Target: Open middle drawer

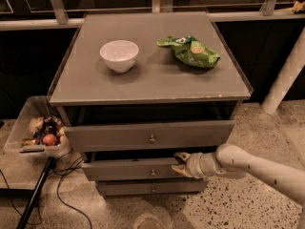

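Observation:
A grey cabinet holds three drawers. The middle drawer has a flat grey front with a small round knob and stands pulled out a little, less far than the top drawer above it. My gripper comes in from the right on a white arm. Its fingers hook over the top right edge of the middle drawer's front, one above and one in front. The bottom drawer sits further back.
A white bowl and a green chip bag lie on the cabinet top. A clear bin of items stands at the left with a dark pole and cables below it. A white post stands at the right on the speckled floor.

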Robot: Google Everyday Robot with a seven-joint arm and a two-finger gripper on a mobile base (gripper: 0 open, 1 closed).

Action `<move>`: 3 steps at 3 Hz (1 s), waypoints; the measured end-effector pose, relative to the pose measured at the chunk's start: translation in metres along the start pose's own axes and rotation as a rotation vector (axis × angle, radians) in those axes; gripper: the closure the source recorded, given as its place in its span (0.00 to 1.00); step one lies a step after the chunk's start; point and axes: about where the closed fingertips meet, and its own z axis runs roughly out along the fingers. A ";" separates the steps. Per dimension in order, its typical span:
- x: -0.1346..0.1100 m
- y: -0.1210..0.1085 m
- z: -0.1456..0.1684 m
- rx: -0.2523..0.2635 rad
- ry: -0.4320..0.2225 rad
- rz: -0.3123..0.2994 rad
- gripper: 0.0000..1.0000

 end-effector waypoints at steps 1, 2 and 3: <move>0.000 -0.001 0.000 0.000 0.000 0.000 1.00; 0.004 0.003 -0.003 0.000 -0.003 0.006 1.00; 0.001 0.002 -0.005 0.000 -0.003 0.006 0.82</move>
